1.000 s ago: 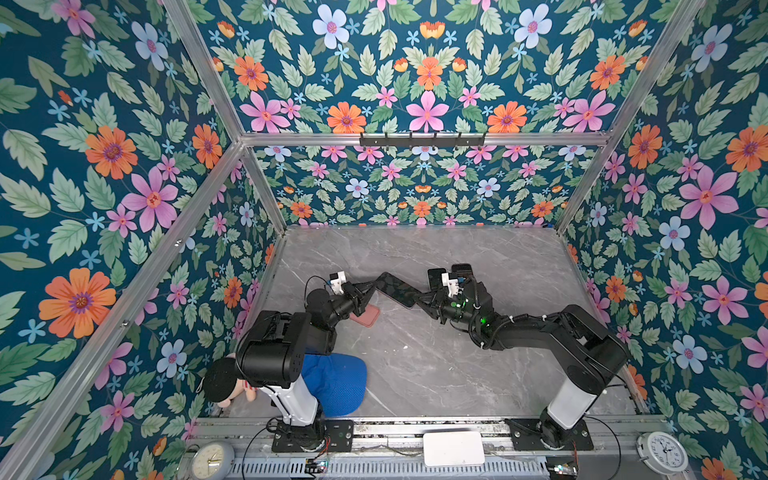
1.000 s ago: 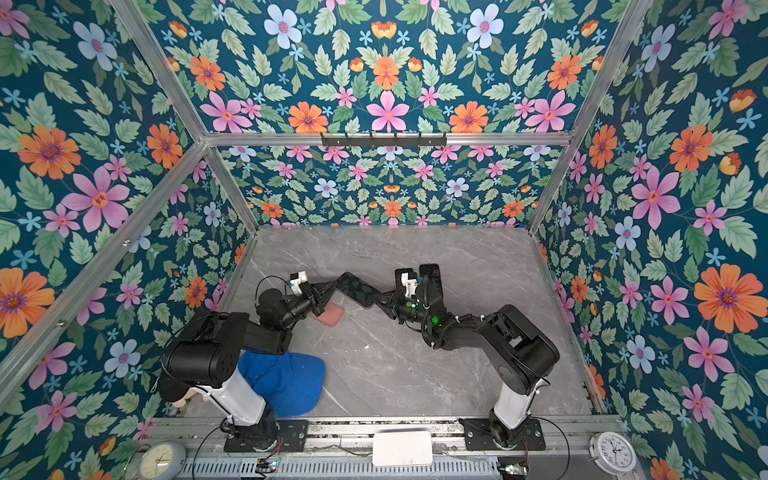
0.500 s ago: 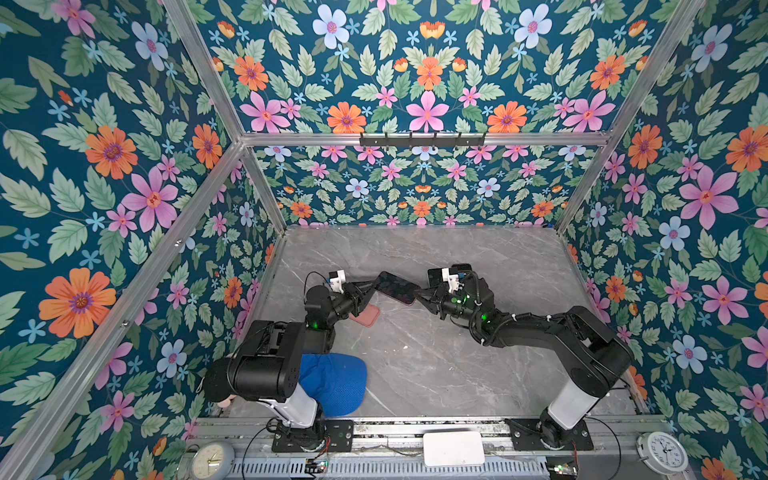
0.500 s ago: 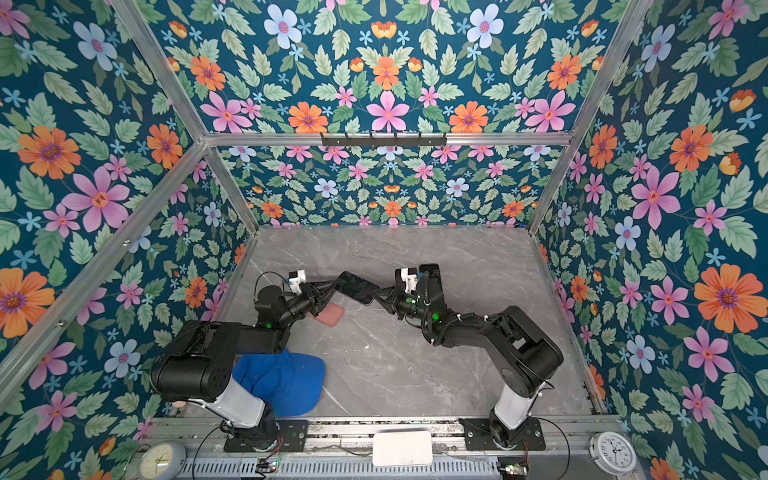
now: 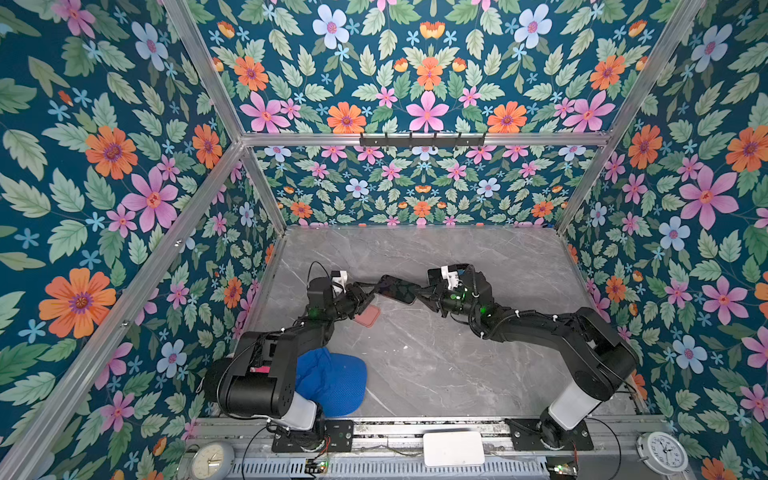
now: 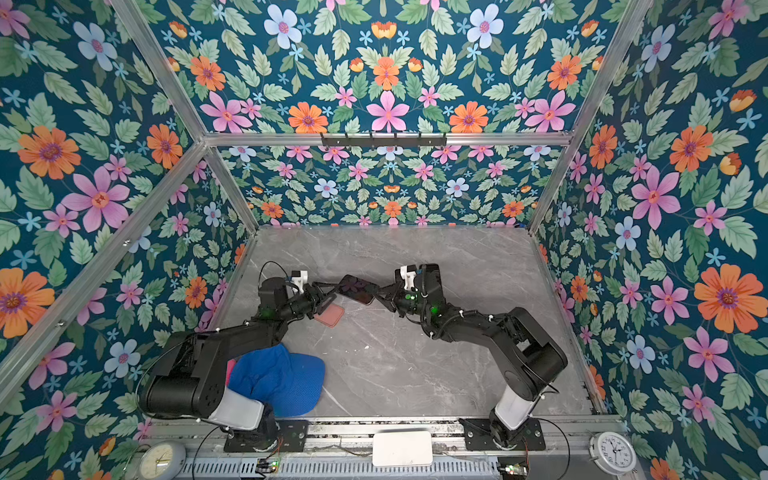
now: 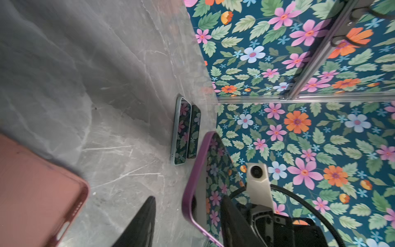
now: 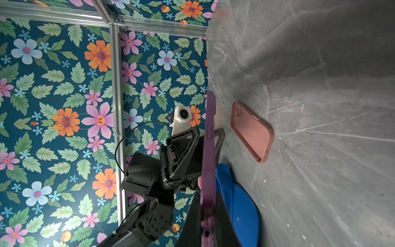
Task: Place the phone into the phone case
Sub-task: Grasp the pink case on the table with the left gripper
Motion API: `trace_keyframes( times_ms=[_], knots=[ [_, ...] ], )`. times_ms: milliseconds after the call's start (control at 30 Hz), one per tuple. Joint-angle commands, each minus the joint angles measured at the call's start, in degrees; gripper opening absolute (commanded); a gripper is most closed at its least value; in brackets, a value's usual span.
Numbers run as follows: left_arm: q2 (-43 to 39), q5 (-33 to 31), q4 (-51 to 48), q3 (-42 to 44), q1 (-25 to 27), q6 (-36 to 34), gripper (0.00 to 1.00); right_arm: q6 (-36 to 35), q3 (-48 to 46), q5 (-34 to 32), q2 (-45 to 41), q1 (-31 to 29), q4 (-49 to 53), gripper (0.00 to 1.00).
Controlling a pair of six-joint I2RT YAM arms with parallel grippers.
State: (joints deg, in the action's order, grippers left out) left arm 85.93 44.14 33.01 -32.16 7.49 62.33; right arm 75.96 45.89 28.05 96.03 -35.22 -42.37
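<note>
A phone (image 5: 395,289) with a purple edge and a dark, reflective screen hangs in the air above the table, seen in both top views, also (image 6: 357,289). My right gripper (image 5: 422,293) is shut on its right end; in the right wrist view the fingers (image 8: 192,213) pinch the purple edge (image 8: 208,149). My left gripper (image 5: 371,294) is open around the phone's left end; in the left wrist view one finger (image 7: 139,222) stands clear of it. The pink phone case (image 5: 368,316) lies open side up on the table just below the left gripper.
A blue cap (image 5: 332,384) lies by the left arm's base. In the left wrist view a light-blue-cased phone (image 7: 181,130) and a dark one (image 7: 194,132) lie side by side near the wall. Floral walls enclose the grey marble table (image 5: 436,374).
My left gripper's jaws have opened and let go of the phone's end. My right gripper has stayed closed on the other end. The phone stays in about the same place.
</note>
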Motion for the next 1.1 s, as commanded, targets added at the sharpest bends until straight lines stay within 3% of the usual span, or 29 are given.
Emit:
trace_keyframes(
  times_ms=[0, 300, 567, 867, 1067],
  knots=[
    [-0.7, -3.2, -14.8, -1.6, -0.1, -9.9, 0.56, -1.3, 0.4, 0.2, -0.5, 0.2, -0.3, 0.0],
    [-3.9, -11.4, -34.3, -6.2, -5.5, -22.0, 0.56, -1.2, -0.5, 1.1, -0.2, 0.2, -1.5, 0.0],
    [2.1, -29.8, -54.7, -20.0, -6.7, -34.8, 0.6, -1.8, 0.9, 4.0, 2.8, 0.4, -2.2, 0.0],
    [13.4, -34.6, -59.7, -30.1, -6.6, -37.4, 0.67, -2.8, 2.4, 8.3, 5.6, 0.4, -2.5, 0.0],
    [18.4, -31.3, -58.2, -33.1, -6.6, -37.1, 0.74, -2.7, 2.9, 11.1, 6.3, 0.4, -3.5, 0.0]
  ],
)
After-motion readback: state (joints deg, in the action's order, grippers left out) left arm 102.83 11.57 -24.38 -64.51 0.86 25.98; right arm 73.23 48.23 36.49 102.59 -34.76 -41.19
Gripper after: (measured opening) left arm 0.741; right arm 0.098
